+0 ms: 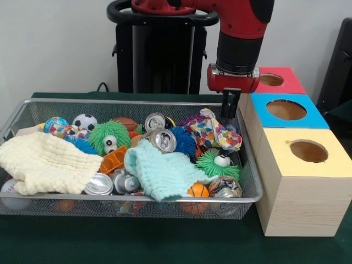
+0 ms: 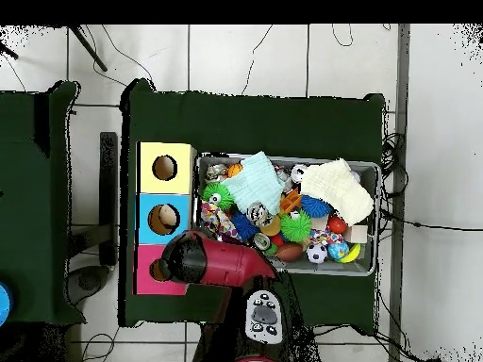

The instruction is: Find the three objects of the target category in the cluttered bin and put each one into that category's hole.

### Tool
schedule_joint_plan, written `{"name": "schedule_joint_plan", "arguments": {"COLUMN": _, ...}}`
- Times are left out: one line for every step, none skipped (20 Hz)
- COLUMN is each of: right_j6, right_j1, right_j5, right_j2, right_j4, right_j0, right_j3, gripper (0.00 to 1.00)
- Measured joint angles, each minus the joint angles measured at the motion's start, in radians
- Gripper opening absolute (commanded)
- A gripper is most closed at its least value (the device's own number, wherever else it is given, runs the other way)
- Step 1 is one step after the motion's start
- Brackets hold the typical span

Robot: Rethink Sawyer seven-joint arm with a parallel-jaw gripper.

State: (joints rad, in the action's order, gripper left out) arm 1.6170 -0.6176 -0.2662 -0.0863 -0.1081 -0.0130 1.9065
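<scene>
Front view: the claw (image 1: 230, 111) hangs beside the blue box (image 1: 286, 110), just above the patterned cloth (image 1: 215, 132) at the bin's (image 1: 250, 170) end; whether it is spread, I cannot tell. The cloth looks soft and light; pinch a raised fold. Overhead view: the arm (image 2: 212, 261) hides that corner.

Front cam sits close, facing me across my wire bin (image 1: 250, 181); overhead looks straight down, probably higher; both share it.
</scene>
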Motion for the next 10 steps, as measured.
{"name": "schedule_joint_plan", "arguments": {"right_j6": 0.000, "right_j1": 0.000, "right_j5": 0.000, "right_j2": 0.000, "right_j4": -0.001, "right_j0": 0.000, "right_j3": -0.001, "gripper": 0.00}}
{"name": "schedule_joint_plan", "arguments": {"right_j6": 0.000, "right_j1": 0.000, "right_j5": 0.000, "right_j2": 0.000, "right_j4": -0.002, "right_j0": 0.000, "right_j3": -0.002, "gripper": 0.00}}
{"name": "schedule_joint_plan", "arguments": {"right_j6": 0.000, "right_j1": 0.000, "right_j5": 0.000, "right_j2": 0.000, "right_j4": -0.003, "right_j0": 0.000, "right_j3": -0.003, "gripper": 0.00}}
{"name": "schedule_joint_plan", "arguments": {"right_j6": 0.000, "right_j1": 0.000, "right_j5": 0.000, "right_j2": 0.000, "right_j4": -0.003, "right_j0": -0.001, "right_j3": -0.004, "gripper": 0.00}}
{"name": "schedule_joint_plan", "arguments": {"right_j6": 0.000, "right_j1": 0.000, "right_j5": 0.000, "right_j2": 0.000, "right_j4": -0.003, "right_j0": -0.001, "right_j3": -0.005, "gripper": 0.00}}
{"name": "schedule_joint_plan", "arguments": {"right_j6": 0.000, "right_j1": 0.000, "right_j5": 0.000, "right_j2": 0.000, "right_j4": -0.002, "right_j0": -0.002, "right_j3": -0.005, "gripper": 0.00}}
{"name": "schedule_joint_plan", "arguments": {"right_j6": 0.000, "right_j1": 0.000, "right_j5": 0.000, "right_j2": 0.000, "right_j4": -0.002, "right_j0": -0.005, "right_j3": -0.005, "gripper": 0.00}}
{"name": "schedule_joint_plan", "arguments": {"right_j6": 0.000, "right_j1": 0.000, "right_j5": 0.000, "right_j2": 0.000, "right_j4": -0.002, "right_j0": -0.006, "right_j3": -0.005, "gripper": 0.00}}
{"name": "schedule_joint_plan", "arguments": {"right_j6": 0.000, "right_j1": 0.000, "right_j5": 0.000, "right_j2": 0.000, "right_j4": -0.002, "right_j0": -0.010, "right_j3": -0.006, "gripper": 0.00}}
{"name": "schedule_joint_plan", "arguments": {"right_j6": 0.000, "right_j1": 0.000, "right_j5": 0.000, "right_j2": 0.000, "right_j4": -0.002, "right_j0": -0.013, "right_j3": -0.006, "gripper": 0.00}}
